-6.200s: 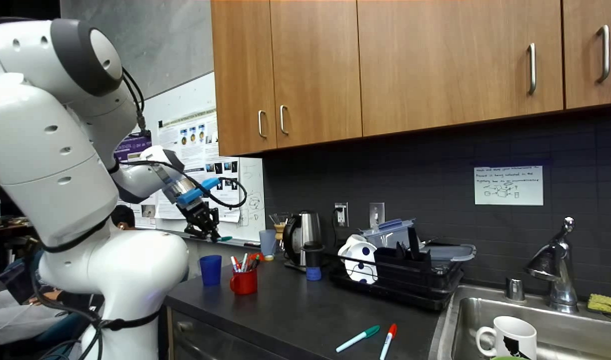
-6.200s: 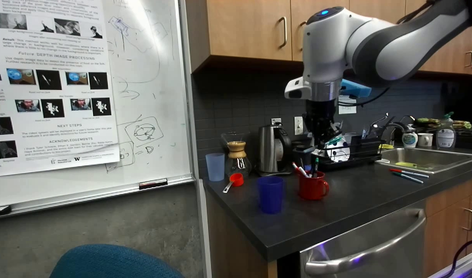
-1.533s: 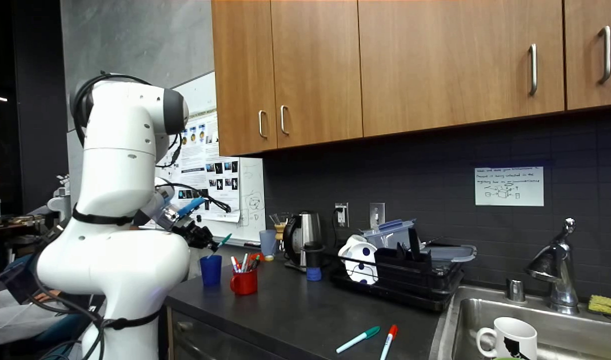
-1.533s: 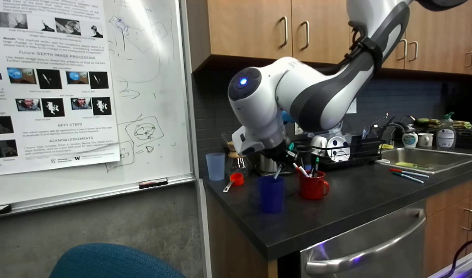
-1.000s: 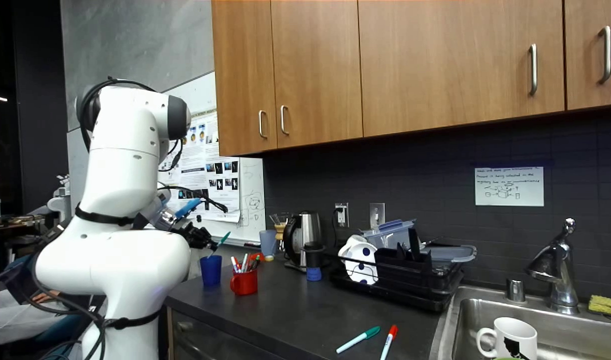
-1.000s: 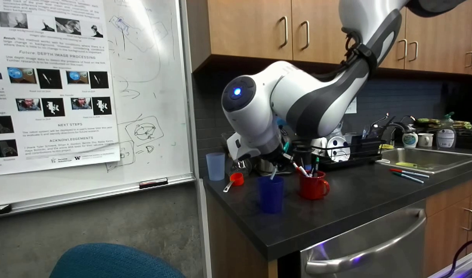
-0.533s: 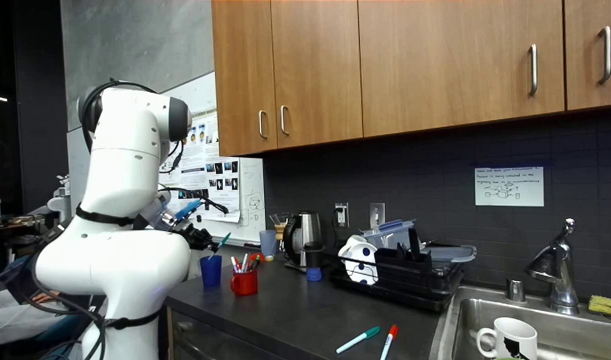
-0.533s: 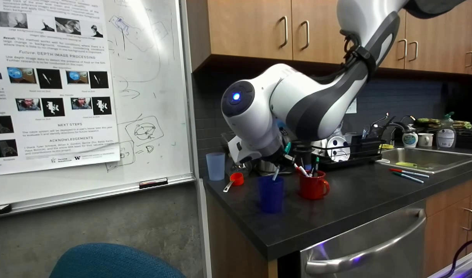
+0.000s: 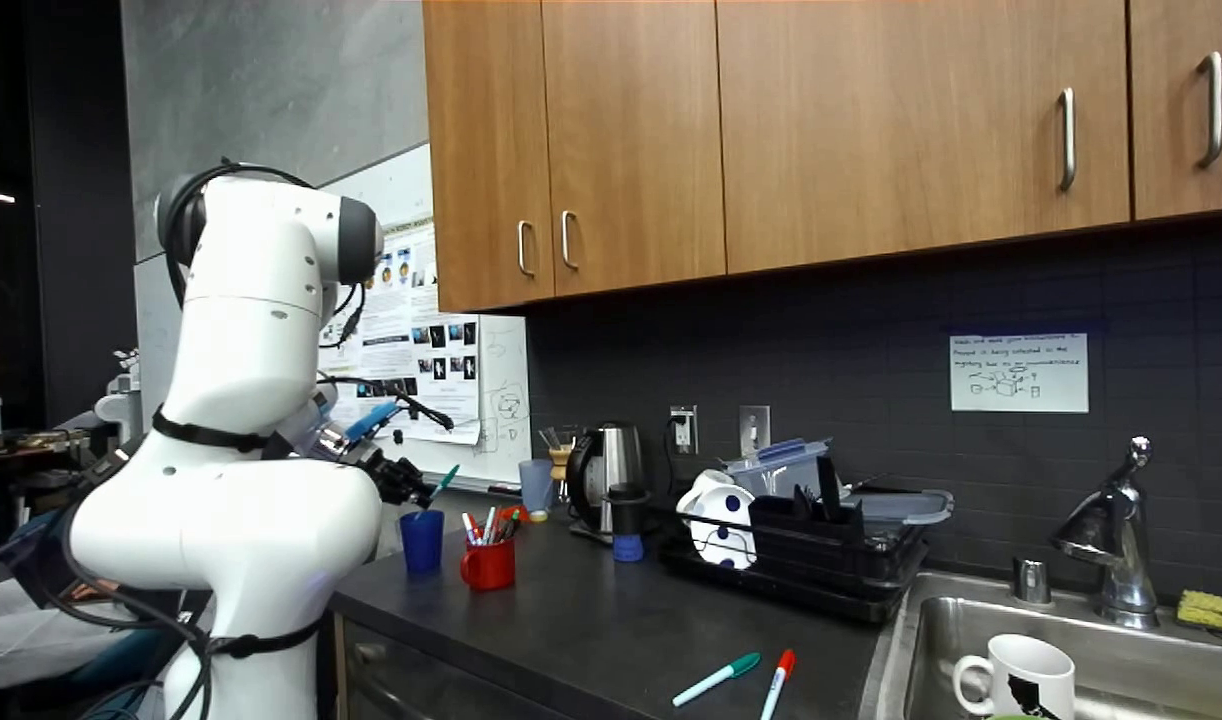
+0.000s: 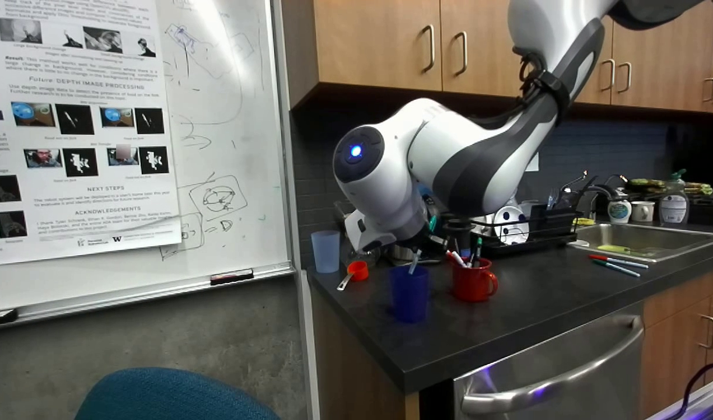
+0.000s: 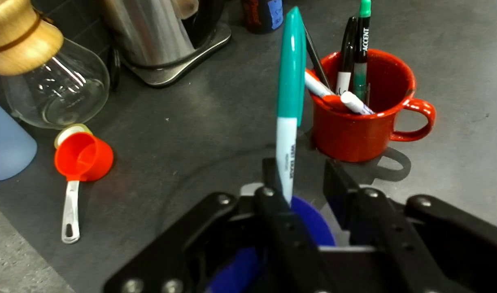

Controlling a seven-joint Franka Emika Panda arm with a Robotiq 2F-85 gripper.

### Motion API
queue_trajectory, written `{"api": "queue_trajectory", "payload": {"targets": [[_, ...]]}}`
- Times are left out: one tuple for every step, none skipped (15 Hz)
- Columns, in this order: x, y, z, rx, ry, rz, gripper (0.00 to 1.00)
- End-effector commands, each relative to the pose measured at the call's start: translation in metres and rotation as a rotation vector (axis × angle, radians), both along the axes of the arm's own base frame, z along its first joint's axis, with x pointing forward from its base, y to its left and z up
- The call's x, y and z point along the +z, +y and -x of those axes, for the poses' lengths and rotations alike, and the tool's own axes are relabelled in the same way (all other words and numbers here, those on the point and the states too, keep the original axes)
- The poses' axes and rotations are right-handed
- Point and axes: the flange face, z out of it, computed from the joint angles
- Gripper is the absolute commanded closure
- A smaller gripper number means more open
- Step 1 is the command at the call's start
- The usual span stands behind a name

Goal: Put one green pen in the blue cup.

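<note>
Green pen [image 11: 292, 73]: tilted, teal cap uppermost; we record its lower end at the mouth of the blue cup [image 10: 410, 297], depth inside not determinable.
Cabinets [image 9: 821, 130]: wooden, doors closed, mounted above the surface [image 9: 591, 610]; noted by us in both exterior views.
Arm [image 10: 444, 140]: white and grey, bent low, its wrist end just above and beside the blue cup.
Surface: dark grey, squared corner near the blue cup.
Sink [image 9: 1161, 670]: steel, set into the surface; we note a white mug [image 9: 1019, 670] inside.
Dish rack [image 9: 821, 585]: black, near the sink, white dotted ware [image 9: 726, 525] loaded in it.
Kettle [image 9: 626, 460]: steel with black handle, upright, near the dish rack.
Carafe [image 11: 57, 89]: glass with wooden collar, upright, just beside the kettle.
Blue cup: upright on the surface; partly hidden from us by the fingers [image 11: 342, 183] in the wrist view.
Red cup [image 11: 354, 134]: upright, near the blue cup and apart from it; we see several pens [image 11: 362, 44] standing in it.
Red scoop [image 11: 83, 158]: resting on the surface near the carafe, metal handle extended.
Fingers: parted, a plain gap between them, clamped on nothing that we can see; in the wrist view the green pen runs alongside one, contact unconfirmed, and stands apart from the other.
Second green pen [image 9: 716, 677]: lying on the surface near the sink, just beside a red-tipped pen [image 9: 777, 685].
</note>
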Motion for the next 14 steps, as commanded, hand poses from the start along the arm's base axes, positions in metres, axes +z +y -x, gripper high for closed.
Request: {"api": "queue_trajectory", "payload": {"targets": [[0.003, 0.006, 0.001, -0.008, -0.020, 0.006, 0.34], [0.003, 0.005, 0.000, -0.010, -0.022, 0.006, 0.27], [0.004, 0.005, 0.000, -0.012, -0.023, 0.006, 0.19], [0.004, 0.004, 0.000, -0.013, -0.024, 0.006, 0.13], [0.004, 0.004, 0.001, -0.015, -0.023, 0.004, 0.07], [0.004, 0.004, 0.001, -0.016, -0.021, 0.002, 0.01], [0.004, 0.004, 0.002, -0.016, -0.021, 0.001, 0.00], [0.004, 0.004, 0.002, -0.017, -0.020, 0.000, 0.00], [0.005, 0.004, 0.002, -0.018, -0.017, -0.008, 0.00], [0.006, 0.005, 0.002, -0.018, -0.007, -0.020, 0.00], [0.008, 0.006, 0.003, -0.016, 0.009, -0.038, 0.00], [0.013, 0.009, 0.004, -0.007, 0.037, -0.078, 0.00], [0.020, 0.013, 0.007, 0.003, 0.058, -0.127, 0.00], [0.026, 0.017, 0.008, 0.011, 0.079, -0.177, 0.00]]}}
